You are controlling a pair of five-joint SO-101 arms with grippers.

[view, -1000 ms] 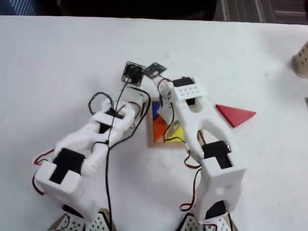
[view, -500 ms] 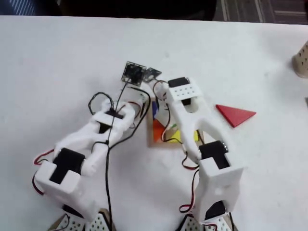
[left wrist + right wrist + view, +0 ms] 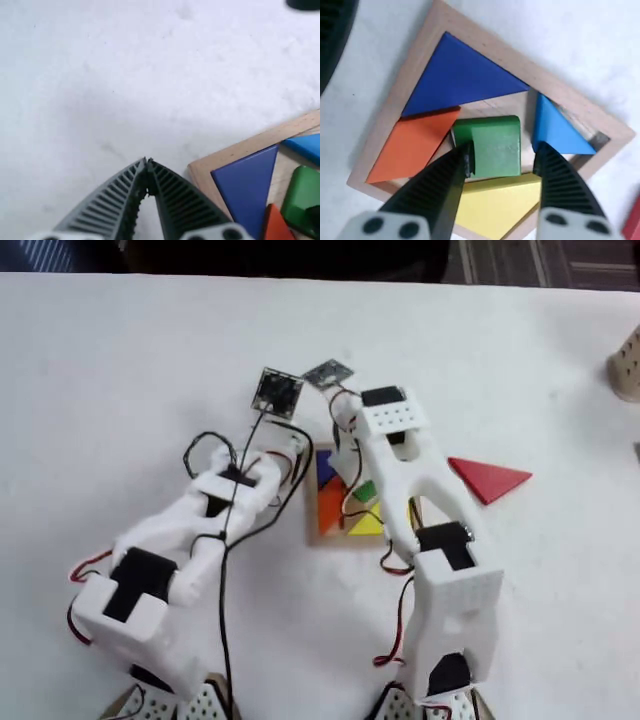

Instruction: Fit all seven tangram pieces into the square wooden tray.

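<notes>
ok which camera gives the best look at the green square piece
The right wrist view: the green square lies whole and close in the tray, between the open fingers of the right gripper. The high view shows it as a small green patch beside the arm. The left wrist view catches part of it at the picture's edge.

Right pincer (image 3: 503, 152): fingers spread and straddling the green piece (image 3: 495, 145). The orange piece (image 3: 415, 147) crowds one finger, the light-blue piece (image 3: 555, 132) the other. Inside the tray (image 3: 485, 45), a strip of bare floor lies just ahead of the green piece, bounded by the dark-blue triangle (image 3: 460, 75).

Left pincer (image 3: 147, 170): tips together over open table (image 3: 125, 75), with the tray rim just beside it. Loose wires (image 3: 347, 510) hang across the tray.
</notes>
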